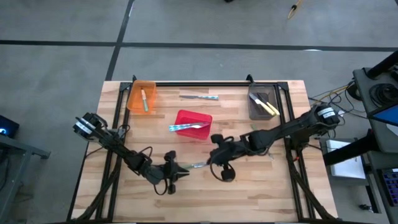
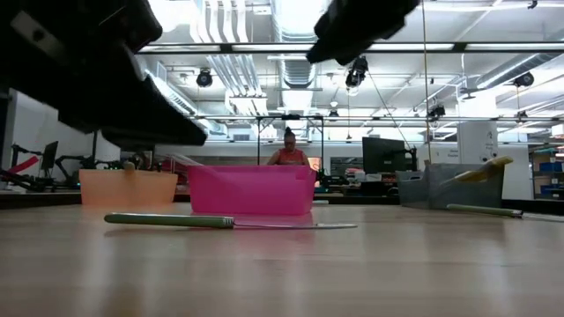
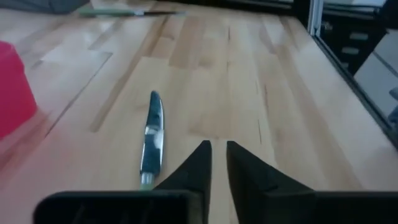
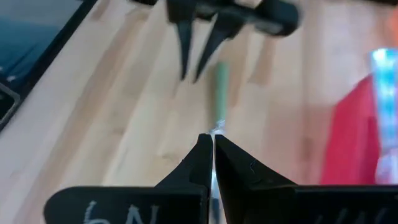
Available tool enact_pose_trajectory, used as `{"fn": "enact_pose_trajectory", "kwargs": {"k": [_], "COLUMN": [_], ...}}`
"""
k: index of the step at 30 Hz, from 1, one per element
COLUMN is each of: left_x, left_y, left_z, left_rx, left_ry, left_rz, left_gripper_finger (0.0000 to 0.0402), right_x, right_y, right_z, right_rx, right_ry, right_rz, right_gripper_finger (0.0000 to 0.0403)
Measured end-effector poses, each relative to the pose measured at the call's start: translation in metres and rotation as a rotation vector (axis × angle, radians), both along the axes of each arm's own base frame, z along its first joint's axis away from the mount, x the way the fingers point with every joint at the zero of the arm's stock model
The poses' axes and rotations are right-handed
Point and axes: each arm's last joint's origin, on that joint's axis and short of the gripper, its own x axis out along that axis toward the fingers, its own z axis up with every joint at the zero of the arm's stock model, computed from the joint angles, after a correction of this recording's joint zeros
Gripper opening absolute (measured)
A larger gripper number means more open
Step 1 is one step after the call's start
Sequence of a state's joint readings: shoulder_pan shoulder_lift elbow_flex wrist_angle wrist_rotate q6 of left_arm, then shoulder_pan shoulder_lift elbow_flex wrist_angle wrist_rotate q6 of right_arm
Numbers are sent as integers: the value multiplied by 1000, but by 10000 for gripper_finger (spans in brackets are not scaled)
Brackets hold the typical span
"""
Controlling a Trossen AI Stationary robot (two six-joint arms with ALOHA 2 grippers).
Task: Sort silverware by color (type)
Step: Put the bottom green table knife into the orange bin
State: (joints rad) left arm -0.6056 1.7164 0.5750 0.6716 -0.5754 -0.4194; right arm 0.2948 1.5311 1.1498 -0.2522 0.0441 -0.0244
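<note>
Presently on the desk (image 1: 261, 180): one blue-handled knife, and two green-handled knives, one lying flat between the two sets of jaws.

Left gripper (image 3: 214, 163): jaws parted by a narrow gap, holding nothing; knife blade just beside them, its handle cut off behind the gripper body.

Right gripper (image 4: 211, 155): jaws closed together, empty, tips well above the knife's blade end.

Red bin (image 1: 193, 123): beyond the jaws, blue utensils (image 1: 186, 127) across its rim.

Orange bin (image 1: 140, 97), grey bin (image 1: 259, 106): far side, contents partly hidden.
</note>
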Motion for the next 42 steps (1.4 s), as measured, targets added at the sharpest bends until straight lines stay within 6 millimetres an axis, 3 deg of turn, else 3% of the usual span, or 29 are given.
{"fn": "enact_pose_trajectory", "kwargs": {"k": [4,7,13,22,32,42], "left_x": [7,10,18,31,21,11], "left_y": [-4,-4,-5,-14,-7,2], "left_z": [6,7,11,-9,-25,-38], "left_rx": [-22,54,130,139,151,188], "left_ry": [-6,16,15,63,135,241], "left_rz": [27,61,127,130,151,178], "left_gripper_finger": [75,105,142,149,149,149], "right_x": [-9,-16,-24,-14,5,8], "right_y": [10,16,22,18,5,1], "right_z": [-14,-27,-58,-98,-154,-172], "right_rx": [49,36,56,47,41,64], "right_ry": [35,54,-25,-218,-188,-168], "right_rz": [-14,3,-5,-36,-145,-212], "right_gripper_finger": [9,9,9,9,9,9]}}
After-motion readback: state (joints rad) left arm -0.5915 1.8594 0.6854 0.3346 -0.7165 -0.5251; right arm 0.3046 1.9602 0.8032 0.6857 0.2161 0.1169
